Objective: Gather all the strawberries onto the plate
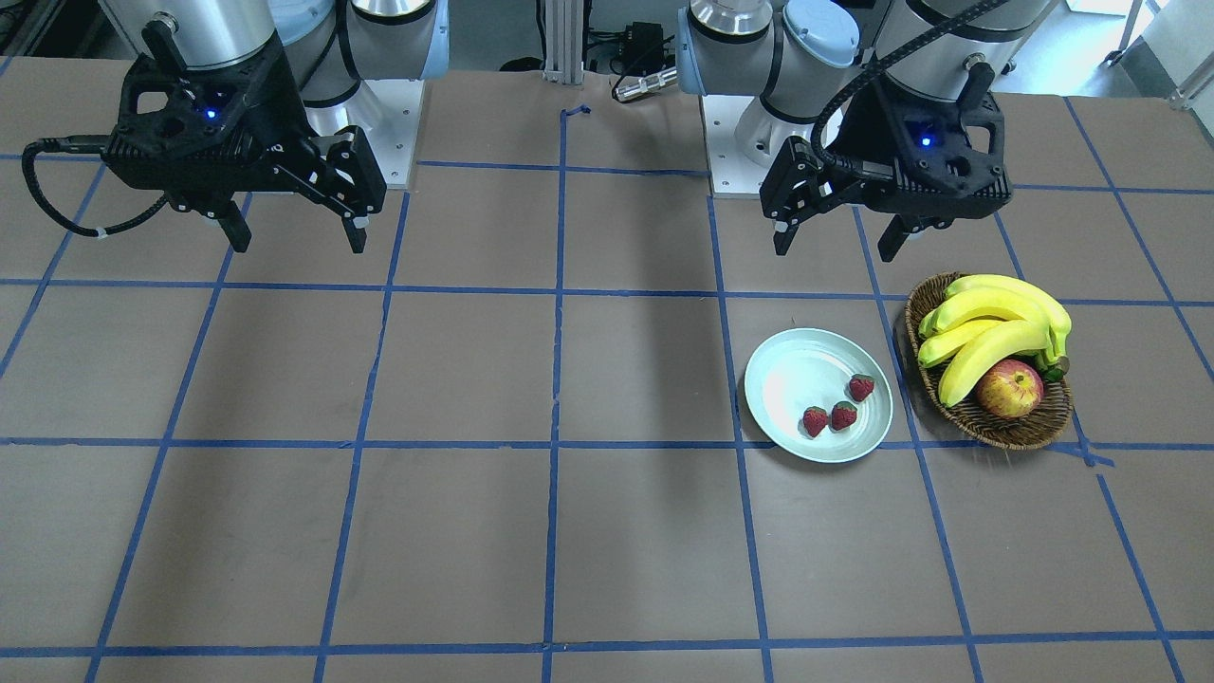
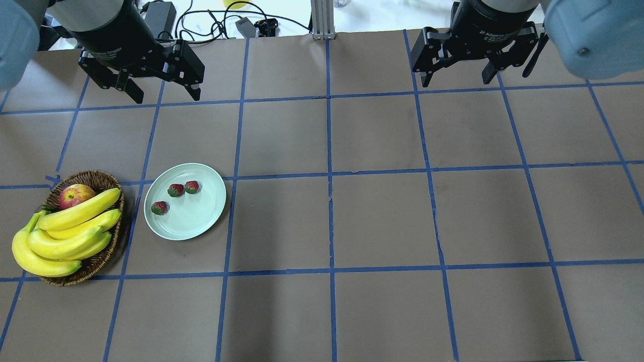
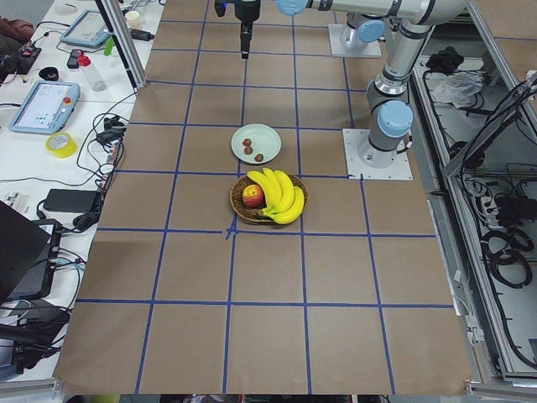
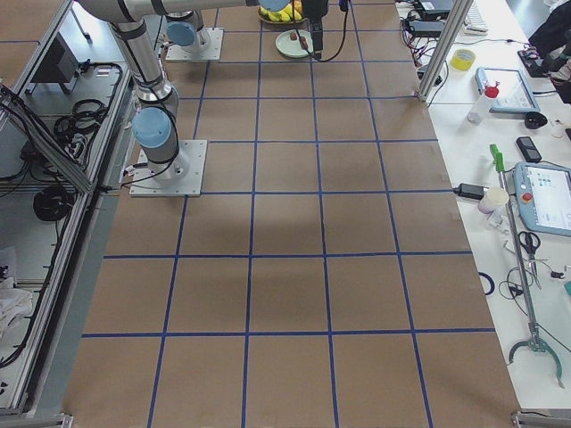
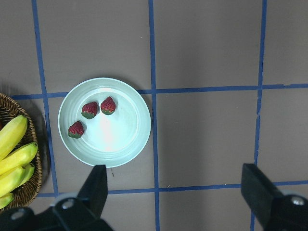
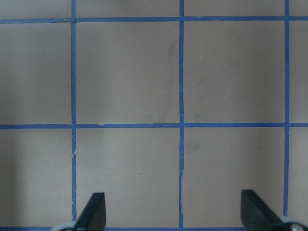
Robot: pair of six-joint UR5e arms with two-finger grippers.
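Note:
Three small red strawberries [image 2: 175,190] [image 2: 191,186] [image 2: 159,207] lie inside the pale mint plate [image 2: 201,216] on the table's left half. They also show in the front view [image 1: 815,420] [image 1: 844,415] [image 1: 861,386] on the plate [image 1: 787,379], and in the left wrist view [image 5: 89,109] [image 5: 108,105] [image 5: 75,129] on the plate [image 5: 127,130]. My left gripper [image 2: 160,94] [image 1: 836,242] is open and empty, raised high near the robot's base, apart from the plate. My right gripper [image 2: 459,78] [image 1: 296,237] is open and empty, raised over bare table.
A brown wicker basket [image 2: 100,177] with bananas [image 2: 70,231] and a red-yellow apple [image 2: 74,194] stands just left of the plate. Blue tape lines grid the brown table. Cables and equipment lie beyond the table's edges in the side views.

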